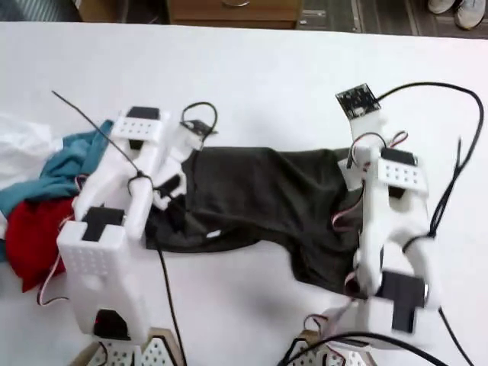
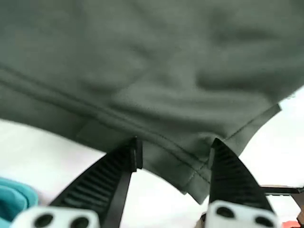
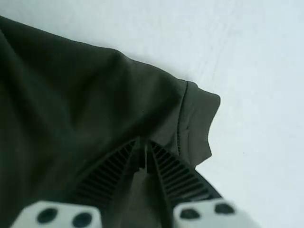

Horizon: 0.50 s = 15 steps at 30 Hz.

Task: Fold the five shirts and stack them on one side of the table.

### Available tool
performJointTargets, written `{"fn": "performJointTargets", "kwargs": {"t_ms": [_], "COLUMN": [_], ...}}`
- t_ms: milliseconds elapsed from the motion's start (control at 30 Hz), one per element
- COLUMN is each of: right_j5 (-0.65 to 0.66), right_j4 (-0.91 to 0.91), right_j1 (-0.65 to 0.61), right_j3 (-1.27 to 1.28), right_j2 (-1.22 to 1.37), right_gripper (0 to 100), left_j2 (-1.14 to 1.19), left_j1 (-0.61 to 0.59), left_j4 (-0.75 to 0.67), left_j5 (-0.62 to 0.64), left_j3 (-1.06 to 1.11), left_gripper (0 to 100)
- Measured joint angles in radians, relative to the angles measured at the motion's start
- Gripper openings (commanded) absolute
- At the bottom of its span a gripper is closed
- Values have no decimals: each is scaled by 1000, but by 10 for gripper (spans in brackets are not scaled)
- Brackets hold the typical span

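A dark green shirt lies crumpled across the middle of the white table. At the shirt's left end is my left gripper. In the left wrist view this gripper is open, and the hem of the shirt hangs between its two black fingers. My right gripper is at the shirt's right end. Seen from the right wrist, the gripper is shut on the dark fabric, close beside a sleeve cuff.
At the table's left edge is a pile of shirts: a white one, a teal one and a red one. Black cables loop beside the right arm. Bare table stretches behind the shirt.
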Motion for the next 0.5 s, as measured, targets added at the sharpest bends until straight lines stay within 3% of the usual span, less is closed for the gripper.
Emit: {"fn": "performJointTargets", "kwargs": {"t_ms": [200,500], "right_j5": [0,0], "right_j4": [0,0], "right_j1": [58,129], "right_j3": [-123,-235], "right_j2": [173,287], "right_gripper": [20,20], "left_j2": [0,2], "left_j1": [-83,-103], "left_j4": [25,40], "left_j5": [-25,-49], "left_j3": [0,-23], "left_gripper": [246,246]}}
